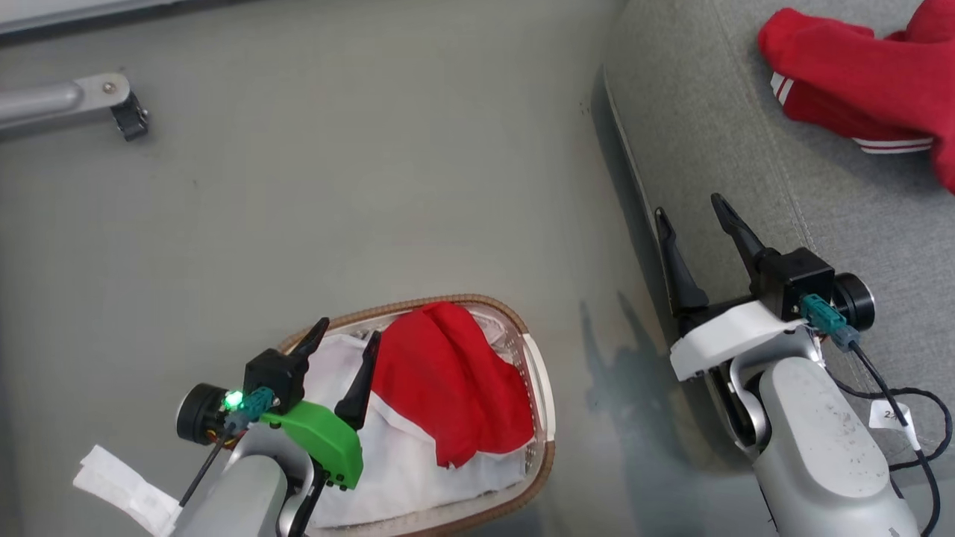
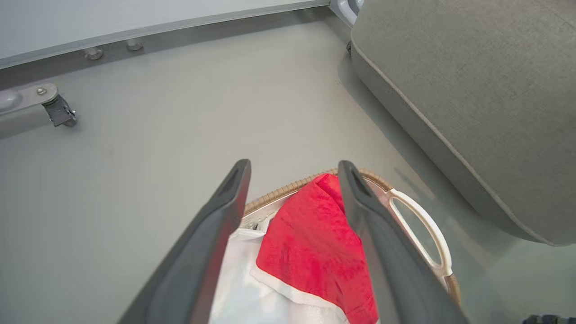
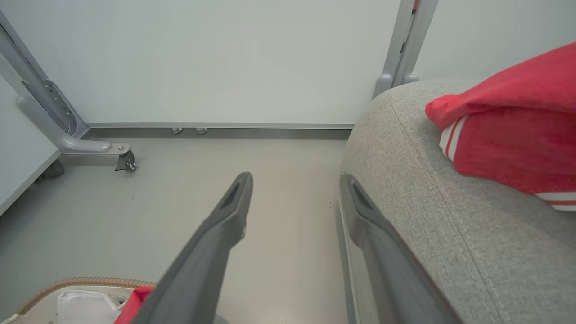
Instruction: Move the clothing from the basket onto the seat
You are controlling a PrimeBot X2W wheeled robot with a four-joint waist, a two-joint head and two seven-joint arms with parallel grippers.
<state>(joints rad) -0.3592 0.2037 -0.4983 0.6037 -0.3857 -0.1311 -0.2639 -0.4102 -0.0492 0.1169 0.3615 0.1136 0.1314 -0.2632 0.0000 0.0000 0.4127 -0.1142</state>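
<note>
The basket [image 1: 522, 328], oval with a brown woven rim and white cloth inside, stands on the floor at the bottom of the head view. One red piece of clothing [image 1: 455, 380] lies in it on the white cloth. My left gripper [image 1: 348, 332] hangs open just above the basket's left part, beside that garment and apart from it. In the left wrist view the same clothing [image 2: 310, 243] shows between the open fingers of the left gripper [image 2: 293, 164]. More red clothing [image 1: 858, 74] with white stripes lies on the grey seat [image 1: 716, 112]. My right gripper [image 1: 688, 206] stands open and empty at the seat's left edge.
A grey metal frame leg with a caster [image 1: 123, 104] lies on the floor at the far left. A white wall panel [image 3: 225, 58] closes the back. Bare grey floor [image 1: 373, 186] stretches between basket and seat. A black cable [image 1: 895, 395] loops by my right wrist.
</note>
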